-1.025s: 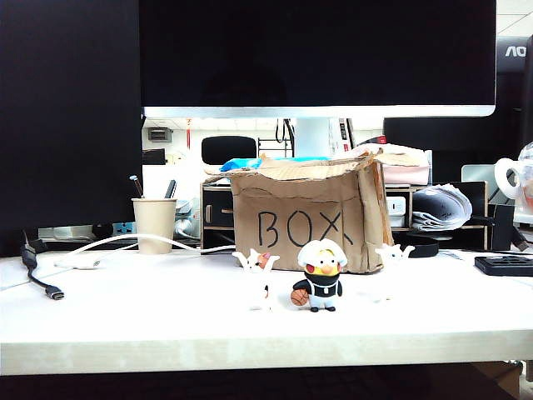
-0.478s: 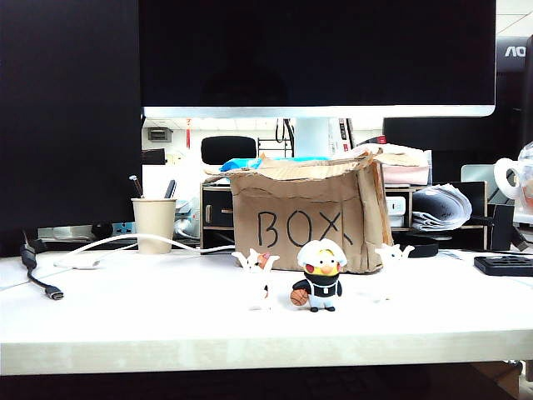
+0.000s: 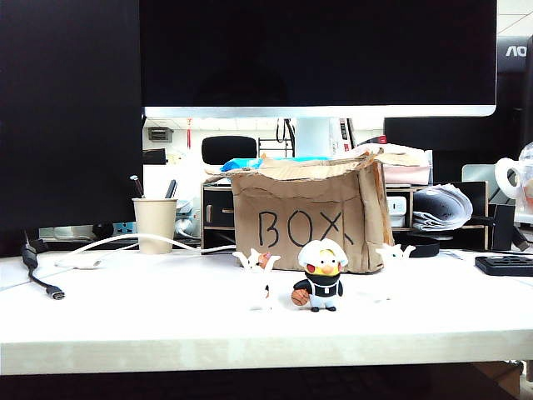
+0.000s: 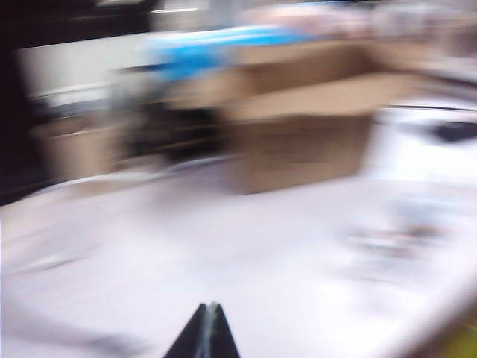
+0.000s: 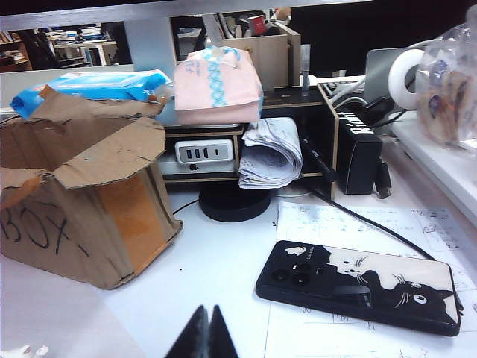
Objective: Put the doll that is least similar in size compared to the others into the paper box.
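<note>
Standing untouched on the table (image 3: 125, 321), the doll (image 3: 321, 276) was just in front of the paper box (image 3: 304, 218), so nothing was done yet. Our left gripper (image 4: 206, 328) and right gripper (image 5: 208, 327) were both closed and empty, away from it. We still had the whole reach, grasp and drop ahead.

right gripper (image 5: 208, 333) fingers together | paper box (image 5: 82, 198) | phone (image 5: 358, 285) on table

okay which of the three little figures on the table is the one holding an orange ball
The doll in the middle, yellow-faced with a white hood and black top. The two white cat figurines beside it only raise their arms.
</note>
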